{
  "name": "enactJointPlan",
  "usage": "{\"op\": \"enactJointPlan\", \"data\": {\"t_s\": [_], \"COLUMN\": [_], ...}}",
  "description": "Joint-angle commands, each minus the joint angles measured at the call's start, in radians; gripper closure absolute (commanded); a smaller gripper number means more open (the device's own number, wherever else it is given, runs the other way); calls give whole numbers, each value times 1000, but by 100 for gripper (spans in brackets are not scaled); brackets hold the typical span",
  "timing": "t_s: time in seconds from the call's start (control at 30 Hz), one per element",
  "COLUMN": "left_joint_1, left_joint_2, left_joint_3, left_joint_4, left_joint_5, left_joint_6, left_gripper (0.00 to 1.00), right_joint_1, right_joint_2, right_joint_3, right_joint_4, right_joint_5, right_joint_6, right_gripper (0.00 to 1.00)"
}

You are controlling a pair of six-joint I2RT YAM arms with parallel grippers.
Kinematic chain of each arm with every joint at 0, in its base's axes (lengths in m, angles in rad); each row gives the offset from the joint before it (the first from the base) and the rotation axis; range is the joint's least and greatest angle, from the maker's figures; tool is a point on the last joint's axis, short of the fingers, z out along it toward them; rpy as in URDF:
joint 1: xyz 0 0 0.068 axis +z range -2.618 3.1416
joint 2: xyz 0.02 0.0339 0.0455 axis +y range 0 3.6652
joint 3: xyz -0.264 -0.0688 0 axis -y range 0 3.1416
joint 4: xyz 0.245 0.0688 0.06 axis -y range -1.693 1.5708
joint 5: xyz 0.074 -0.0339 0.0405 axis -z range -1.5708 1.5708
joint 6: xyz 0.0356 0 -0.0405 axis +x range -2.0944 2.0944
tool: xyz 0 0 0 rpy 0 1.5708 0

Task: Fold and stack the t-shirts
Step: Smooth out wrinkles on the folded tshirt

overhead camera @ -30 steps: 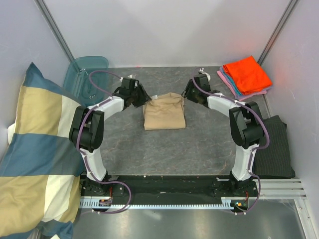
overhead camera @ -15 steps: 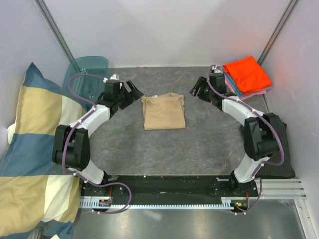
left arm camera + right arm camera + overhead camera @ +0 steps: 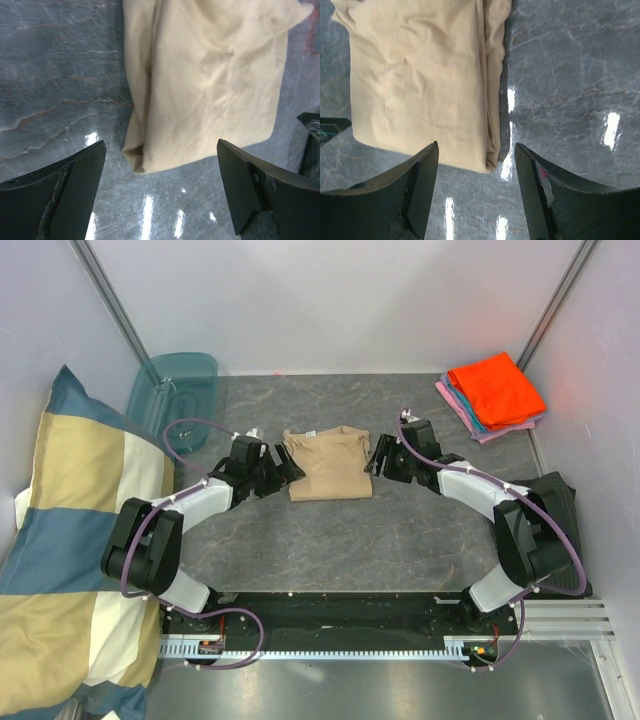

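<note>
The tan t-shirt (image 3: 329, 464) lies folded into a rough rectangle near the middle of the grey marbled table (image 3: 400, 540), its neckline end toward the far wall and its long side folds running front to back. The left gripper (image 3: 286, 469) sits low just beside the shirt's left edge, and the right gripper (image 3: 376, 456) sits just beside its right edge, so the two face each other across the cloth. Both are spread apart and hold nothing. In the left wrist view the dark fingers (image 3: 75, 185) stand wide, with the shirt's near corner and bare tabletop showing between them. The right wrist view shows its fingers (image 3: 415, 190) parted less widely, with the layered side fold and the other near corner lying in the gap — no cloth is pinched in either. Whether the fingertips touch the table cannot be told. Well apart from this, in the far right corner, rests the stack of folded t-shirts (image 3: 496, 388): bright orange on top, with blue and pink edges peeking out underneath. A dark striped cloth (image 3: 550, 530) lies along the right side, a big blue-and-cream checked pillow (image 3: 70, 530) fills the left side, and a translucent teal bin (image 3: 170, 390) stands behind the pillow.
</note>
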Motion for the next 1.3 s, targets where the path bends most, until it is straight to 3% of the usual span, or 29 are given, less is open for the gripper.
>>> {"op": "enactJointPlan", "data": {"t_s": [0.0,0.13,0.33,0.53,0.73,0.97,1.13,1.27], "left_joint_1": [-20,-30,-60,-206,-410,-445,-445,-441], "left_joint_2": [-59,-120,-347,-470,-343,-81,24,88], "left_joint_3": [-34,-66,-127,-199,-198,-134,-89,-78], "left_joint_4": [56,33,-74,-82,68,223,245,254], "left_joint_5": [16,23,-10,-72,-153,-165,-165,-217], "left_joint_6": [-37,-47,-70,-162,-215,-199,-200,-212], "left_gripper": [0,1,1,0,0,1,1,1], "right_joint_1": [26,29,31,31,-5,-35,-51,-55], "right_joint_2": [-56,-47,-15,226,505,821,912,869], "right_joint_3": [-33,-7,100,369,676,1008,1087,986], "right_joint_4": [18,12,5,-1,-8,-23,-37,-34], "right_joint_5": [-2,-2,51,73,21,-85,-140,-175], "right_joint_6": [-14,-21,-66,-143,-152,-165,-149,-148], "right_gripper": [30,30,29,28,28,28,28,28]}}
